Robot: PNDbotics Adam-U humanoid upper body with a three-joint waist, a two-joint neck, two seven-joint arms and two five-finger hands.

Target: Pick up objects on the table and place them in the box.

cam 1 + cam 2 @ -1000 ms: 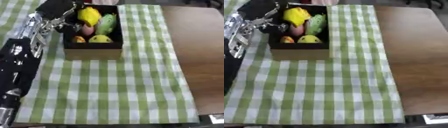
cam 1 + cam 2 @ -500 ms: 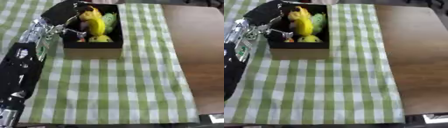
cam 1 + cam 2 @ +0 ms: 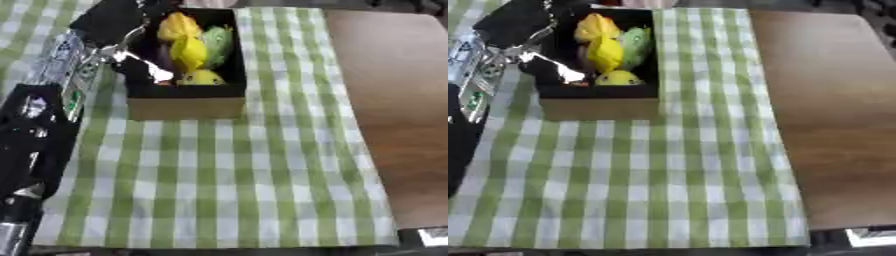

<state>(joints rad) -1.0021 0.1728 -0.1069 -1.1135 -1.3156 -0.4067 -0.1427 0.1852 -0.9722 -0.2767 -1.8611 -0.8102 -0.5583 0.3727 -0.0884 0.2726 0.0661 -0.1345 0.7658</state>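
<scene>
A green-and-white checked cloth (image 3: pixel 219 190) covers the left and middle of the scene, running from the near edge to the far edge. Its right border lies straight along a bare brown wooden table (image 3: pixel 824 110), which fills the right side. At the near right corner, just past the table's edge, a small pale patch (image 3: pixel 872 236) shows, too indistinct to make out.

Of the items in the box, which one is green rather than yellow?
The green item on the right side of the box, against its right wall. The others beside it are yellow: one at the far end, one in the middle, one at the near end.
</scene>
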